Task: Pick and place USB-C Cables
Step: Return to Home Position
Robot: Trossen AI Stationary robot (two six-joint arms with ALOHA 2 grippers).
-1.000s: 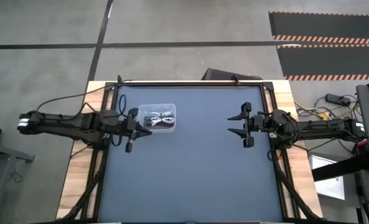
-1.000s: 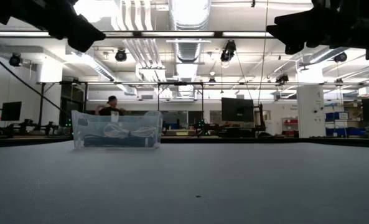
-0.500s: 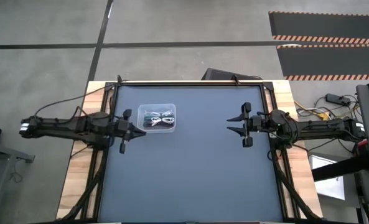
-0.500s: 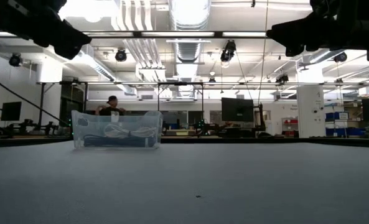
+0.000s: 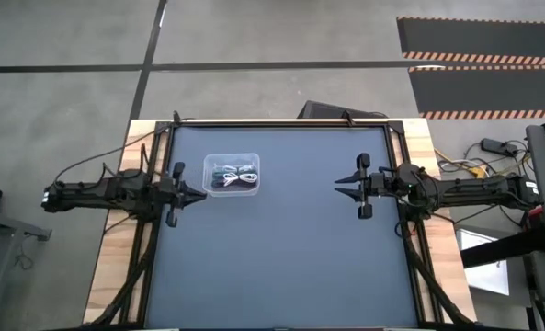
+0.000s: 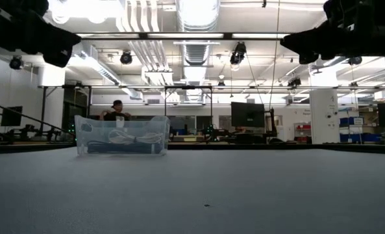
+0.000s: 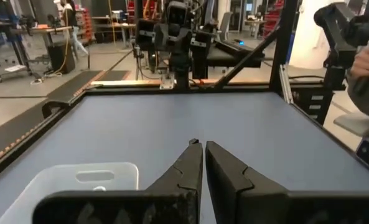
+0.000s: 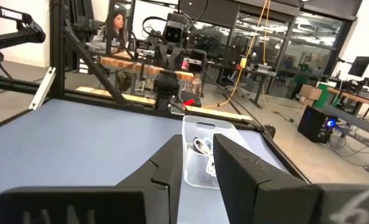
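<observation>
Holding the cables point(image 5: 235, 175), box point(image 5: 231, 156): clear, upright on table point(image 5: 281, 267); white loops point(image 5: 246, 173) plain to see at its right half, darker bundles at its left half, number not to be told; nothing hangs over the rim; low view shows the white loops point(image 6: 122, 136) through the box wall point(image 6: 82, 133), a dark strand along the bottom.

Left gripper point(image 5: 201, 190): just beside the box's left front corner, not touching it, raised off the table; fingers drawn to a thin slit, holding nothing; its own view point(image 7: 200, 146) shows the box's edge point(image 7: 78, 180) beside the fingers.

Right gripper point(image 5: 338, 187): well apart from the box, on its right, level with its front side, pointing toward it; fingers parted a moderate way, holding nothing; in its own view point(image 8: 196, 138) the box point(image 8: 200, 168) with a white cable point(image 8: 201, 146) shows between them.

Person point(image 6: 117, 108): beyond the table, behind the box.
</observation>
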